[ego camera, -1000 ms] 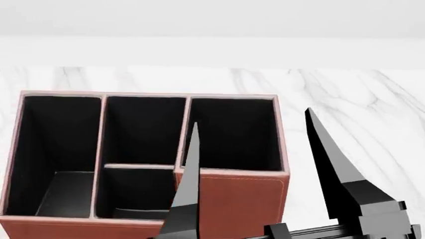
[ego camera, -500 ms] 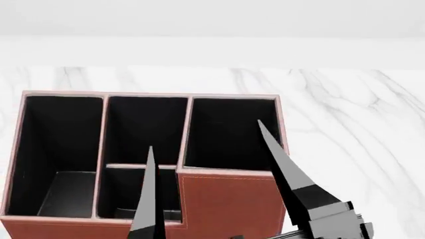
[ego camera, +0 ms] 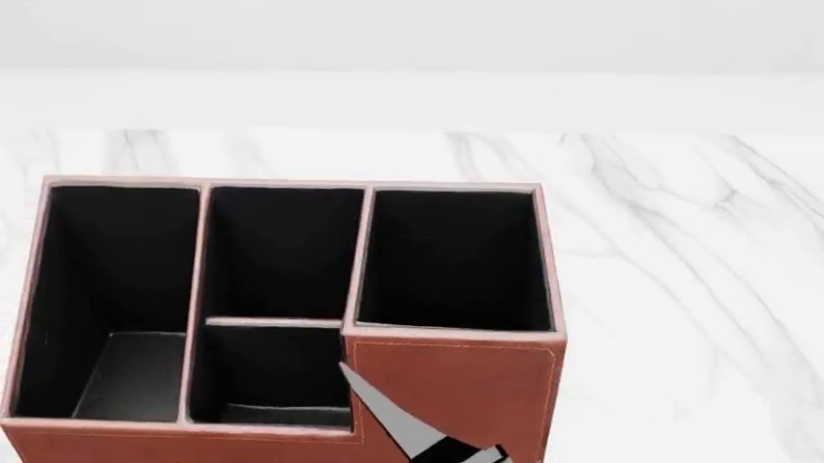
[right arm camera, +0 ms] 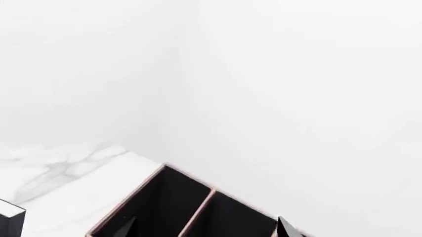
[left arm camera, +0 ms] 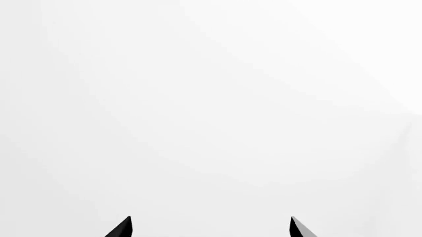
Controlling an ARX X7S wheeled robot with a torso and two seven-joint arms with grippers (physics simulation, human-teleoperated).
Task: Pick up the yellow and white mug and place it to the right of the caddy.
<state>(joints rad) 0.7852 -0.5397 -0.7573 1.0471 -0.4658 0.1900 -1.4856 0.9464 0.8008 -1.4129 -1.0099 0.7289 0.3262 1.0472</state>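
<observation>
I can't see the little yellow and white mug anywhere. It looks light, hard and breakable; grab its rim or handle. Both grippers' jaws stand apart, empty, near the big reddish-brown leather caddy point(ego camera: 451, 386).

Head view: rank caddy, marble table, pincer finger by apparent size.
1. Caddy and marble table: about alike in visible area. The caddy sits nearer the camera and hides part of the table, so no ranking between them.
2. Pincer finger: smallest by far, with only a tip in frame.
</observation>
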